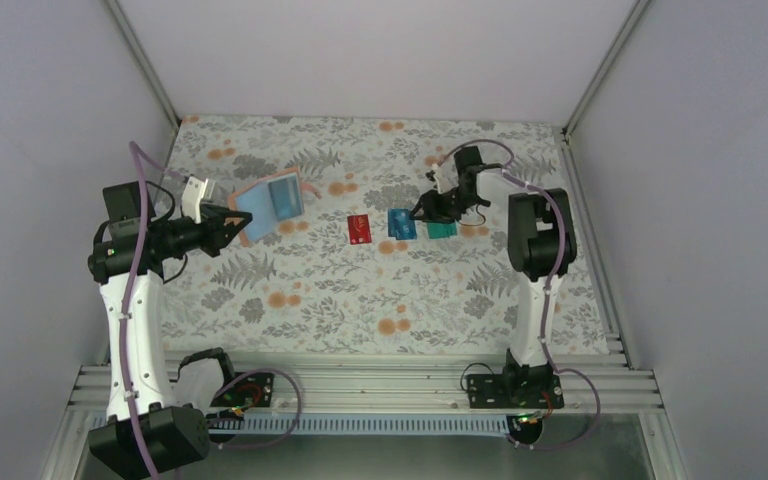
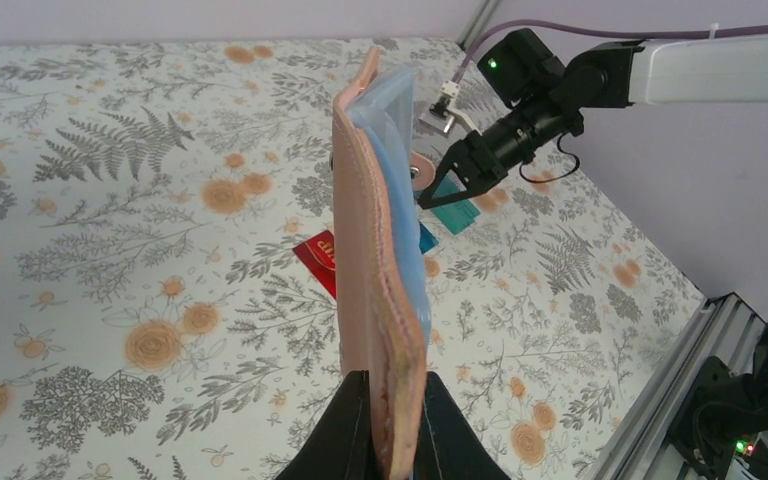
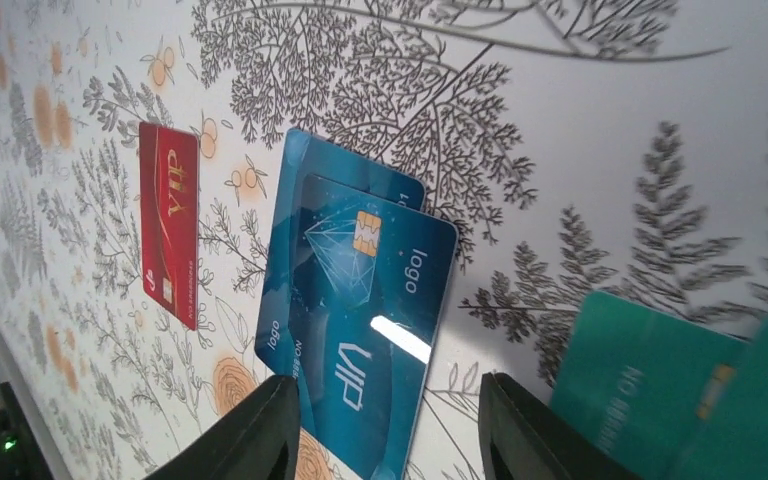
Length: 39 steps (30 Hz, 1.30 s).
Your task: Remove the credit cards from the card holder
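Note:
My left gripper [image 2: 397, 405] [image 1: 232, 220] is shut on the bottom edge of the card holder [image 2: 375, 250] [image 1: 270, 203] and holds it up off the table, peach-pink outside, light blue inside. Five credit cards lie in three groups on the cloth: one red [image 1: 360, 229] [image 3: 170, 225], two blue [image 1: 401, 223] [image 3: 365, 320] and two teal green [image 1: 441, 229] [image 3: 660, 390]. In the right wrist view the second blue card shows under the first. My right gripper [image 3: 385, 392] [image 1: 428, 212] hovers open over the blue cards' near end, its fingers apart on either side.
A floral cloth [image 1: 380, 300] covers the table. White walls close in the left, back and right sides. An aluminium rail [image 1: 360, 385] with both arm bases runs along the near edge.

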{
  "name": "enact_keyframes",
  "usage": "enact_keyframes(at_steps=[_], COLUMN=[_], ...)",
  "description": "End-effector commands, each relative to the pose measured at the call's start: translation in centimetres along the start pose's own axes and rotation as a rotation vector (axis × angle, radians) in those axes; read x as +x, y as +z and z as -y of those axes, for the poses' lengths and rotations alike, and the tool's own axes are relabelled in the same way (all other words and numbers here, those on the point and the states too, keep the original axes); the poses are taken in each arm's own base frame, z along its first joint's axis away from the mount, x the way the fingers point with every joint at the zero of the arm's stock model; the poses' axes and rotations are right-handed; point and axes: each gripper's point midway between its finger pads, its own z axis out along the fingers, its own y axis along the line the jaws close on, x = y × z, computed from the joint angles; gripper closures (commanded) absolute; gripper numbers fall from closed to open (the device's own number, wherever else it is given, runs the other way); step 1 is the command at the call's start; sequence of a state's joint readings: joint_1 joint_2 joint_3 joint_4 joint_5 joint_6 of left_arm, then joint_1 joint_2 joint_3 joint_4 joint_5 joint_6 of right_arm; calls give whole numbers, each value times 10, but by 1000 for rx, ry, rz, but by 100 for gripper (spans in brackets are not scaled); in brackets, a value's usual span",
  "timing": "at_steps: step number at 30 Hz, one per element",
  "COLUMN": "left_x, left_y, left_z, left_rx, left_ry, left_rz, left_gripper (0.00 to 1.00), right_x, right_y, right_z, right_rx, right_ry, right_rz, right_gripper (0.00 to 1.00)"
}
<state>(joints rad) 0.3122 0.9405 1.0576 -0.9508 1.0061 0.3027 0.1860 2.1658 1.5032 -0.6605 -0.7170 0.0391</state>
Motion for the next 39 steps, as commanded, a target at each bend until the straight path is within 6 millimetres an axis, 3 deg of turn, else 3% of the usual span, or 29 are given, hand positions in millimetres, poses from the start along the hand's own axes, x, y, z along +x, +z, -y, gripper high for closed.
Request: enact_keyframes(at_steps=[1,4,6,8,10,11,12,14,17,23,33,39], left_x=[-4,-6,-10,-14,-17,-18,-20,-23,-27,-26,-27,-24], left_y=[-1,-2,-6,-11,-17,-19,-21,-25,-31,-41,-43,-36], left_z=[8,19,34,53,66,70,73,79,89,104,106,93], left_rx=[50,110,184,284,351,370,382,400,433,462,467,427], left_ry=[20,34,49,70,93,104,112,130,160,222,232,190], left_rz=[28,43,64,95,123,133,140,155,180,219,231,199], left_gripper=[98,98,98,98,98,98,98,98,98,98,98,98], right_x=[-33,-44,-42,-18,24,45,62,76,76,62,76,85], right_y=[-49,-83,-112,-132,-146,-153,-157,-162,-157,-142,-120,-106], right_z=[-29,-78,-142,-218,-300,-330,-352,-379,-393,-392,-399,-424], right_rx=[91,110,58,-92,-304,-391,-450,-481,-442,-375,-421,-485], right_ry=[-79,-203,-386,-615,-868,-961,-1024,-1078,-1088,-1058,-1083,-1102], right_rz=[143,249,355,433,485,501,514,561,599,600,526,486], right_gripper=[50,47,43,40,35,32,30,27,26,25,26,25])
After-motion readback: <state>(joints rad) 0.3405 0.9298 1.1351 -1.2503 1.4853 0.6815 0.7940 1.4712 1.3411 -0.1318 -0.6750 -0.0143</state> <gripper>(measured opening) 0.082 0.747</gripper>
